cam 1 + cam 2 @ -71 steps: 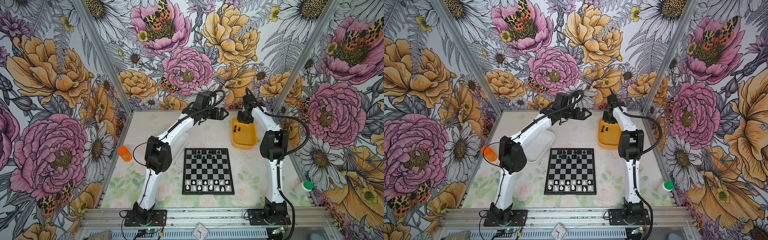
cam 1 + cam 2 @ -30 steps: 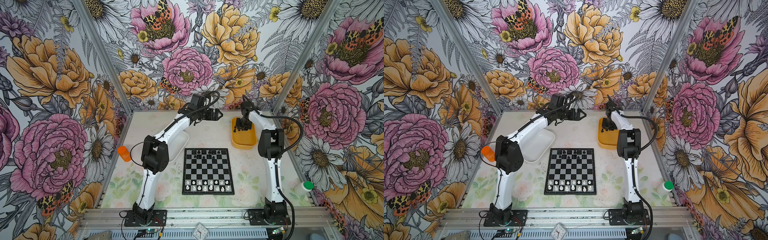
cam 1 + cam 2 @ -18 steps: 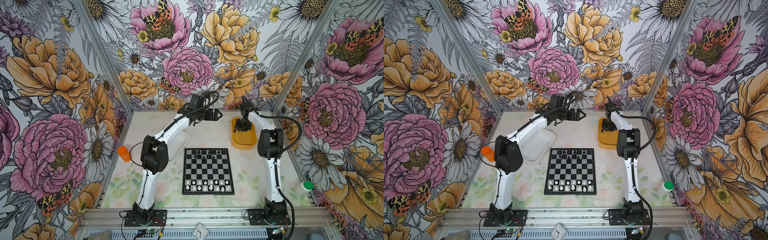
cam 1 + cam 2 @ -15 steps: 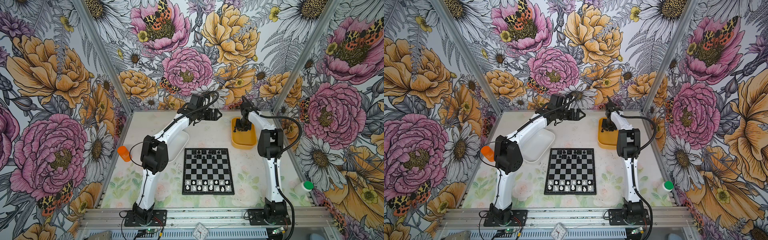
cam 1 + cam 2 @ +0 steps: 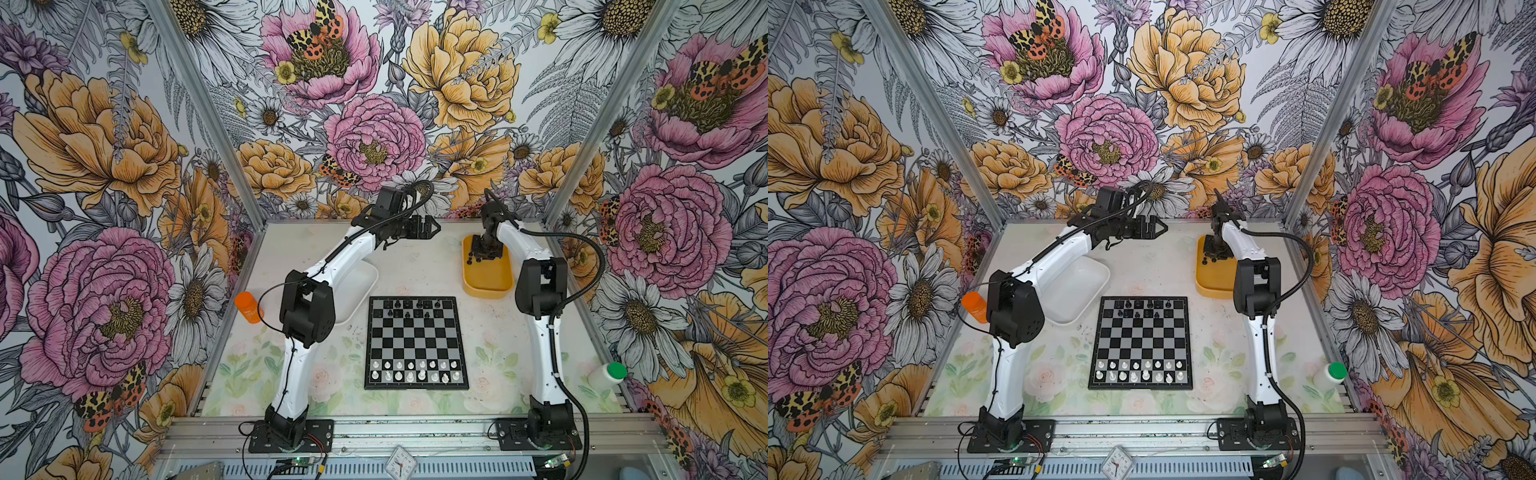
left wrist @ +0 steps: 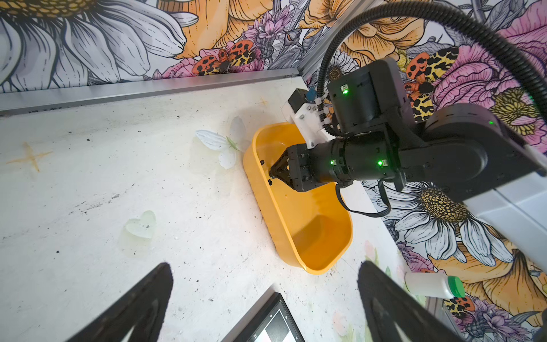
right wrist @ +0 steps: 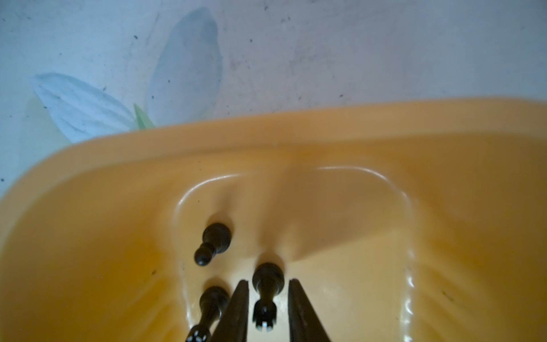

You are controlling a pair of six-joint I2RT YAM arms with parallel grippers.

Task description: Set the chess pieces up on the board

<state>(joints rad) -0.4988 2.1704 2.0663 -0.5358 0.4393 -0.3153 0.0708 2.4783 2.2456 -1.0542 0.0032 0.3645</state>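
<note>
White chess pieces point(image 5: 410, 365) line the two nearest rows of the board point(image 5: 416, 340); a few black chess pieces point(image 5: 407, 314) stand on its far rows. Beyond its right corner, the right gripper point(image 7: 268, 281) reaches into the yellow tub point(image 5: 486, 286), jaws narrowly apart astride a standing black piece point(image 7: 266, 296), a sliver of gap either side. Farther back, the left gripper point(image 5: 434, 227) hovers above the table point(image 5: 415, 266), jaws spread wide, empty.

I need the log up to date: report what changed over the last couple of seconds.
The right claw dropped into the far end of the yellow tub and now straddles a standing black piece, jaws narrowly open, not yet gripping. The left claw, wide open, drew back slightly toward its own side. The board, the pieces on it and the tub stayed put.
</note>
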